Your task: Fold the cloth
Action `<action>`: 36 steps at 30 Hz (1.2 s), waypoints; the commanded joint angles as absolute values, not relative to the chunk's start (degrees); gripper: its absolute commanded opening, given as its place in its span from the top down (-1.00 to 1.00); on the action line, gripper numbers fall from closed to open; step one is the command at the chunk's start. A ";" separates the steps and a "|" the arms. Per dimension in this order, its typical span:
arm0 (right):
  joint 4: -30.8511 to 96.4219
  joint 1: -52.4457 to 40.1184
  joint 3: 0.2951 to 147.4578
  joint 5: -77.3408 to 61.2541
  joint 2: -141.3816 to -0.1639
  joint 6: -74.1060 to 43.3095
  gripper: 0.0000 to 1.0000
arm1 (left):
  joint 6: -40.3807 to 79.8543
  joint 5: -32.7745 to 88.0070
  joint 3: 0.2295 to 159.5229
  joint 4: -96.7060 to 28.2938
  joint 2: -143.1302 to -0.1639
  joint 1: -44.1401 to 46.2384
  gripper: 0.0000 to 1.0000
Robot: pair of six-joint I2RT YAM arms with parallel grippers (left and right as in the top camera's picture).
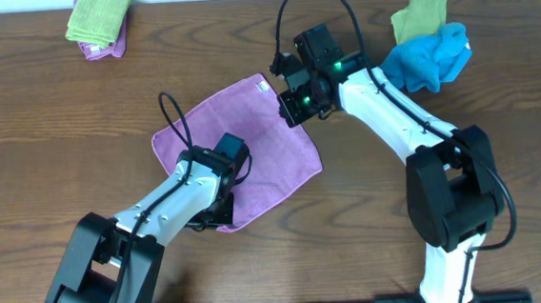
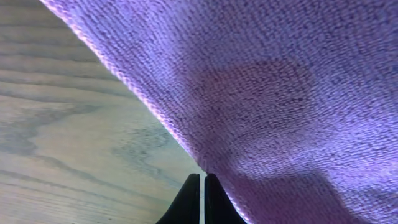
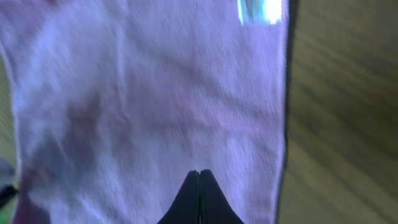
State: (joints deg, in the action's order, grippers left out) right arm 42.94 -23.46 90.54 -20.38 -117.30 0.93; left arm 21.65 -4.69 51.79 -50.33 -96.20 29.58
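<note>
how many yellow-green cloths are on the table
2. One yellow-green cloth lies at the far left, on top of a small purple cloth. The second yellow-green cloth is at the far right, touching the blue cloth. None seems hidden.

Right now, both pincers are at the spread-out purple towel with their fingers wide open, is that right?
No. Both pincers are at the spread-out purple towel, but shut, not wide open. The left wrist view shows the left pincer with its tips together at the towel's edge; the right wrist view shows the right pincer likewise.
</note>
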 commanded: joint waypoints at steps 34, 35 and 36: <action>59.09 -6.28 94.39 -17.63 -96.84 8.45 0.97 | 26.22 7.42 43.92 -40.84 -89.97 32.77 0.88; 59.27 -6.20 94.39 -17.61 -96.77 8.45 0.97 | 26.24 7.18 43.53 -40.53 -89.97 32.77 0.88; 59.46 -6.00 94.39 -17.63 -96.64 8.45 0.97 | 26.48 7.07 42.89 -39.97 -89.97 32.77 0.88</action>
State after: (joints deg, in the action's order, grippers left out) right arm 59.11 -7.07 93.03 -16.97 -97.82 7.55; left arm 25.58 8.16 44.16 -40.12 -90.37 32.69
